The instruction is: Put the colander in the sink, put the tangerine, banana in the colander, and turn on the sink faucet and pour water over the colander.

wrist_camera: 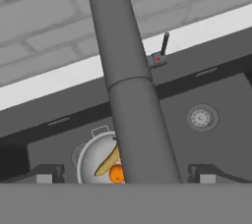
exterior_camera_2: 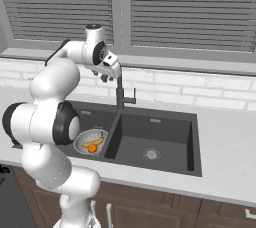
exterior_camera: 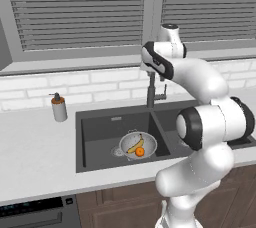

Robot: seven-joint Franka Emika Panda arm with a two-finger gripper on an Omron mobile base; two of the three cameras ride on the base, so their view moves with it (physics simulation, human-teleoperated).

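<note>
The silver colander (exterior_camera: 123,143) (exterior_camera_2: 83,139) (wrist_camera: 88,158) sits in the left basin of the dark sink (exterior_camera: 100,132) (exterior_camera_2: 165,132) (wrist_camera: 221,88). Inside it lie the yellow banana (exterior_camera: 135,144) (exterior_camera_2: 96,142) (wrist_camera: 107,163) and the orange tangerine (exterior_camera: 140,152) (exterior_camera_2: 92,148) (wrist_camera: 116,174). My gripper (exterior_camera: 150,73) (exterior_camera_2: 107,76) (wrist_camera: 125,175) is high up at the top of the sink faucet (exterior_camera: 150,94) (exterior_camera_2: 120,94) (wrist_camera: 123,70). It stands open, one fingertip on each side of the dark spout. The faucet's small lever (exterior_camera: 162,95) (exterior_camera_2: 131,100) (wrist_camera: 164,46) sticks out to the side. I see no water running.
A soap pump bottle (exterior_camera: 59,107) stands on the counter left of the sink. The right basin holds just its round drain (exterior_camera_2: 151,154) (wrist_camera: 202,118). A white brick backsplash and a window with blinds run behind the faucet. Cabinets sit below the counter.
</note>
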